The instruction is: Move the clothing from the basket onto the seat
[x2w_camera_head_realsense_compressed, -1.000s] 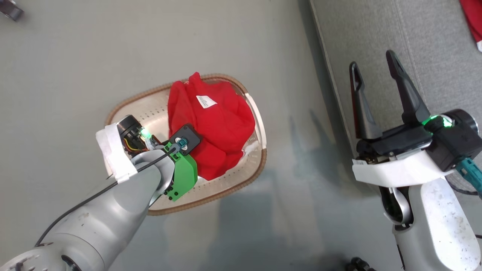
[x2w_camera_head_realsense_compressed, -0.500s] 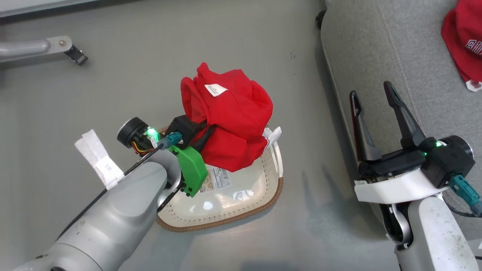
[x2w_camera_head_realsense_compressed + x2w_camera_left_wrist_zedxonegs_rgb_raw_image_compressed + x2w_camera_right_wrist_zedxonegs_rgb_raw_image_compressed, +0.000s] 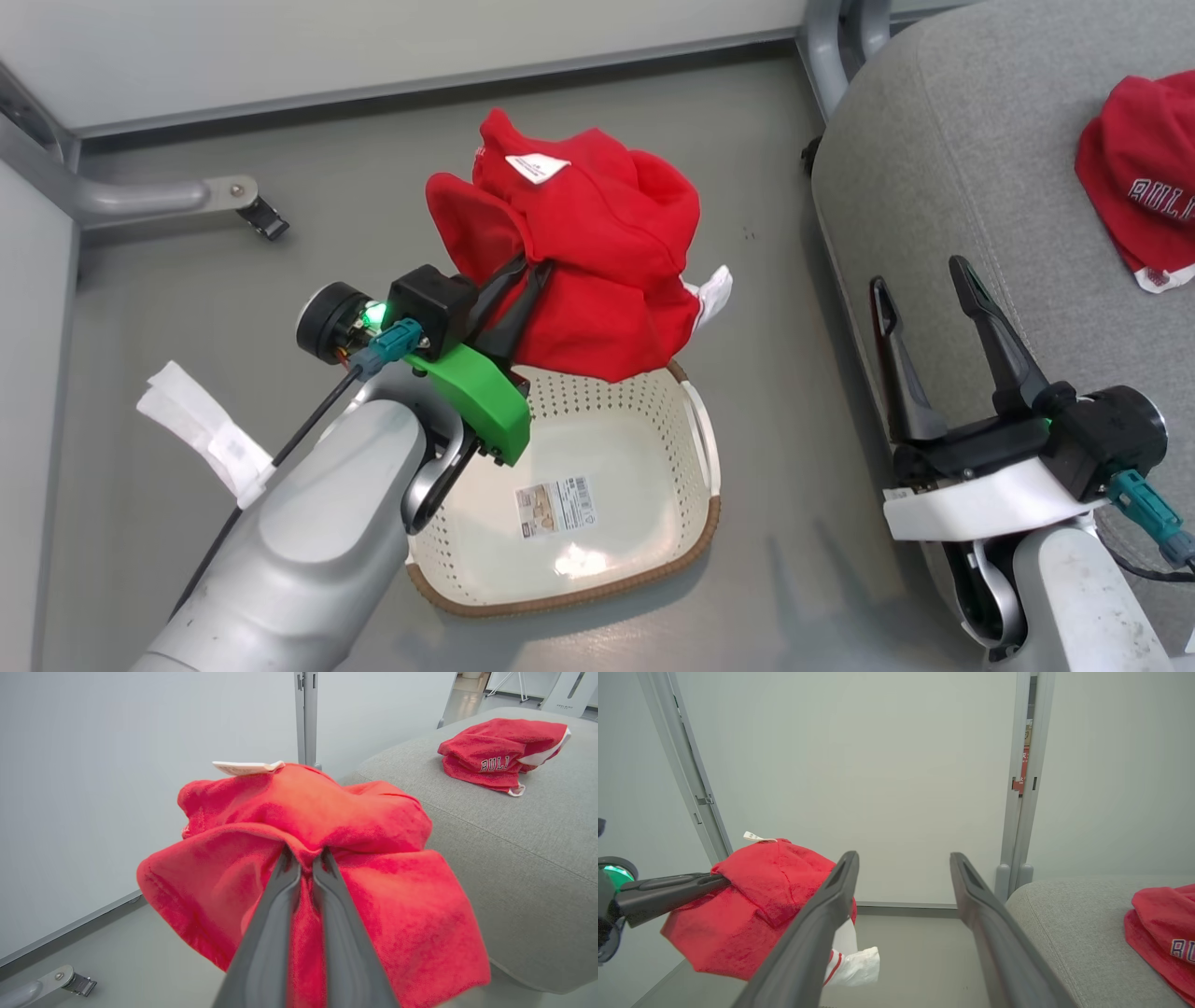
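My left gripper point(image 3: 527, 275) point(image 3: 304, 855) is shut on a bunched red garment point(image 3: 588, 261) point(image 3: 317, 882) point(image 3: 752, 914), held in the air above the far end of the cream basket point(image 3: 691, 523). White trim hangs from the garment's right side. The basket's inside is bare except for a label sticker point(image 3: 555, 506). A second red garment point(image 3: 1139, 205) point(image 3: 502, 756) point(image 3: 1164, 938) with white lettering lies on the grey seat point(image 3: 971, 168) point(image 3: 514, 849) point(image 3: 1069, 933). My right gripper point(image 3: 924, 285) point(image 3: 903, 858) stands open and empty by the seat's left edge.
A grey floor surrounds the basket. A pale wall with a skirting strip point(image 3: 420, 84) runs along the back. A metal leg with a black foot point(image 3: 252, 205) lies at the back left, and a grey post point(image 3: 1022, 812) stands by the seat's corner.
The left gripper has lifted the red garment out of the basket and up, leaving the basket's inside bare. The head camera has tilted up, bringing the wall and the seat's garment into view.
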